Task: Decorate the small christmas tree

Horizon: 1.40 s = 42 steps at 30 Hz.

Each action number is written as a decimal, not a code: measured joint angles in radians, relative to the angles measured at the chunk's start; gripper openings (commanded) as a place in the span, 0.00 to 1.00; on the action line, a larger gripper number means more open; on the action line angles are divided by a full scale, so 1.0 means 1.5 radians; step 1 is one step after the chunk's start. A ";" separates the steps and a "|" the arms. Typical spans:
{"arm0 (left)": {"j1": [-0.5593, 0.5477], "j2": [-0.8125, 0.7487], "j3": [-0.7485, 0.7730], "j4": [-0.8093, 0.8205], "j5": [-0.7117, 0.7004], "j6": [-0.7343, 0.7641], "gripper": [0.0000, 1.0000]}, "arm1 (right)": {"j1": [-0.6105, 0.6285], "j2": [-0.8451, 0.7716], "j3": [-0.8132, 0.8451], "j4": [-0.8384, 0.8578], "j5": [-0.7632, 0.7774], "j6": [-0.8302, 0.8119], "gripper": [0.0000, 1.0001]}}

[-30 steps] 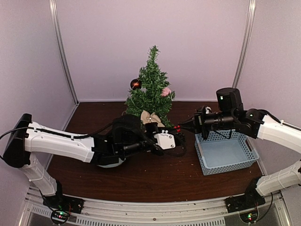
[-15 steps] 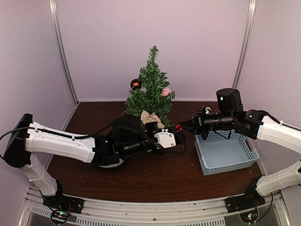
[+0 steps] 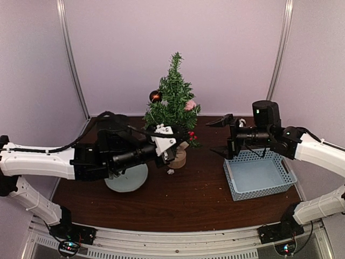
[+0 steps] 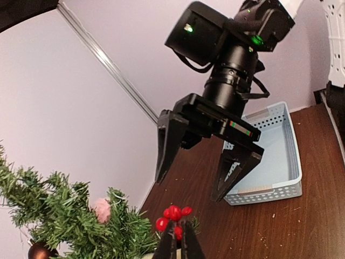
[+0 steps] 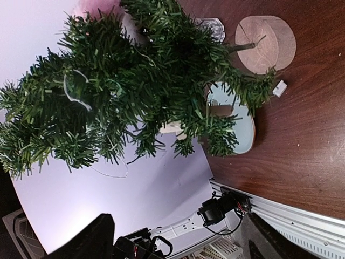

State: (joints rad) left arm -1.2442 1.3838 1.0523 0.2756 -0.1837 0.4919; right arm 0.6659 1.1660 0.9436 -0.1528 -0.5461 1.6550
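Brown tabletop [image 3: 183,208], pale purple walls [image 3: 161,43]. The small christmas tree [image 3: 173,100] stands at the back on its round wood base [image 5: 267,43]. The left hand [image 4: 178,247] is pinched shut on a sprig of red berries [image 4: 173,215], right by the low branches. The right hand [image 3: 220,136] is wide open and holds nothing, near the blue basket [image 3: 259,193]. The tree is probably light and easy to tip. Its branches look bristly and bendy, so the trunk or the wood base is the best place to hold it.

small christmas tree [image 4: 70,216]: base cropped | left end effector [image 4: 178,238]: only fingertips show | red berries [image 4: 173,214]: stem hidden
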 measured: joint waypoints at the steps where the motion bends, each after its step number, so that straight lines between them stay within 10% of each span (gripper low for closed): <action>1: 0.001 -0.015 0.002 -0.014 -0.001 -0.020 0.00 | -0.006 0.000 0.001 0.001 0.000 -0.008 0.88; 21: 0.110 -0.072 0.263 -0.343 -0.158 -0.361 0.00 | -0.086 0.045 0.144 -0.155 0.003 -0.287 0.99; 42: 0.153 0.064 0.290 -0.374 -0.160 -0.384 0.00 | -0.100 0.037 0.133 -0.165 0.020 -0.296 1.00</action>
State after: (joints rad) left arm -1.0149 1.4799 1.4868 -0.2859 -0.4236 -0.0845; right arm 0.5152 1.2221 1.1427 -0.4007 -0.5163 1.2106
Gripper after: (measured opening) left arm 0.006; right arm 0.995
